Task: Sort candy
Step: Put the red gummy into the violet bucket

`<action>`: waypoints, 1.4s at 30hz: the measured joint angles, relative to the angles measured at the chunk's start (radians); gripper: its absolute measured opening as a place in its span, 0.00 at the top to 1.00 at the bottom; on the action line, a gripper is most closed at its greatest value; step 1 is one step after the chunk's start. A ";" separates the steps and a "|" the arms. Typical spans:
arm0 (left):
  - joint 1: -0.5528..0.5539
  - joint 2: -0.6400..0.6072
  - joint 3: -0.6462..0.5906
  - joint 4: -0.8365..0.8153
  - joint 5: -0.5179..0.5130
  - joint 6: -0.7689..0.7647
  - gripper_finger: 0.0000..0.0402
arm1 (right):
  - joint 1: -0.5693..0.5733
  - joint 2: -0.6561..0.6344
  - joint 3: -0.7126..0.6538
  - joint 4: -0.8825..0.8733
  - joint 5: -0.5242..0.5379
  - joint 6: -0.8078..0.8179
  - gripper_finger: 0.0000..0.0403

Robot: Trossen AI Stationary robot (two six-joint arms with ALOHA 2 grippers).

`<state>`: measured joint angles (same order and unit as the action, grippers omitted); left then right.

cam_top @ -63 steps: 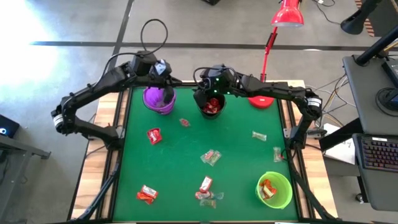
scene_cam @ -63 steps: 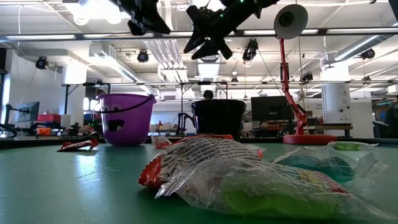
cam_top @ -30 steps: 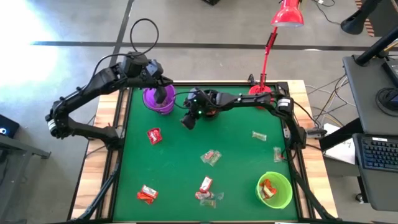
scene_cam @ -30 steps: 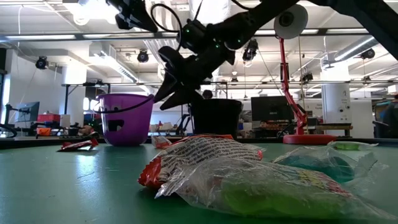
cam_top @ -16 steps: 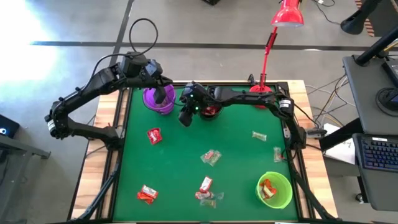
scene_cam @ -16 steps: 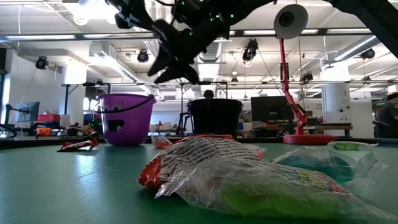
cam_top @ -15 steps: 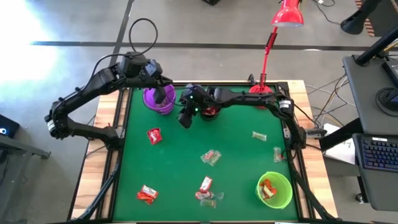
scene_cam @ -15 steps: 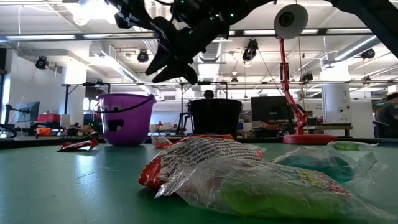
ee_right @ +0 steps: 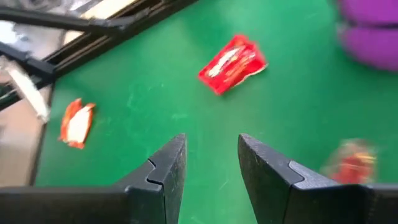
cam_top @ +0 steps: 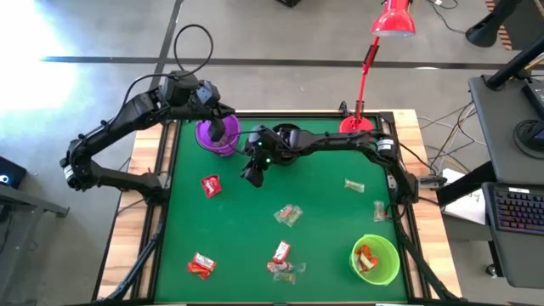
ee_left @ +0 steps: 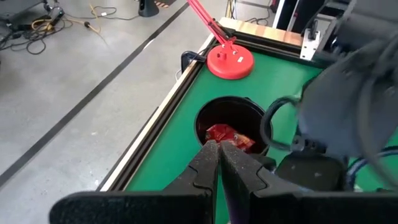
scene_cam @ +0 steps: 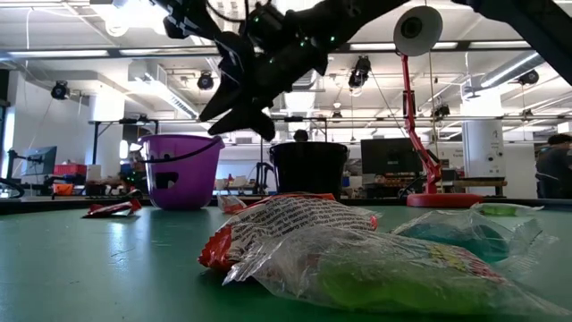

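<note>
Wrapped candy lies scattered on the green table (cam_top: 331, 238): red pieces (cam_top: 210, 185) (cam_top: 201, 266) (cam_top: 280, 252) and clear greenish ones (cam_top: 289, 215) (cam_top: 354, 184). My right gripper (cam_top: 252, 176) hangs open above the table between the purple cup (cam_top: 206, 136) and the black cup (scene_cam: 313, 170). It holds nothing; its wrist view shows a red candy (ee_right: 233, 62) on the table ahead of the gripper (ee_right: 211, 140). My left gripper (cam_top: 223, 129) is shut and empty above the purple cup. Its wrist view looks onto the black cup (ee_left: 205, 115), which holds red candy (ee_left: 227, 135).
A green cup (cam_top: 375, 259) with red candy stands at the near right. The red lamp's base (cam_top: 350, 127) stands at the far edge, right of the black cup. More candy lies by the near edge (cam_top: 285, 272) and near the right edge (cam_top: 379, 210).
My right gripper has gone down from beside the black cup, then come a little toward the near edge, rolling at the wrist. It has stayed open and empty.
</note>
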<state>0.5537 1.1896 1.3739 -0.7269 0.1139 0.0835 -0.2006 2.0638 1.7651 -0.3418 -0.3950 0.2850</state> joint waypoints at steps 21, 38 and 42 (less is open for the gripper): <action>0.000 -0.039 0.000 -0.001 -0.001 -0.029 1.00 | 0.002 0.282 0.363 -0.269 0.082 -0.048 0.66; 0.000 -0.089 0.000 -0.004 -0.002 -0.045 1.00 | -0.046 0.402 0.511 -0.401 0.092 -0.179 0.66; 0.000 -0.090 0.000 -0.005 -0.002 -0.045 1.00 | -0.061 0.403 0.511 -0.410 0.090 -0.236 0.66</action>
<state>0.5537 1.0994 1.3739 -0.7319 0.1123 0.0387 -0.2613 2.4664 2.2761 -0.7522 -0.3050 0.0495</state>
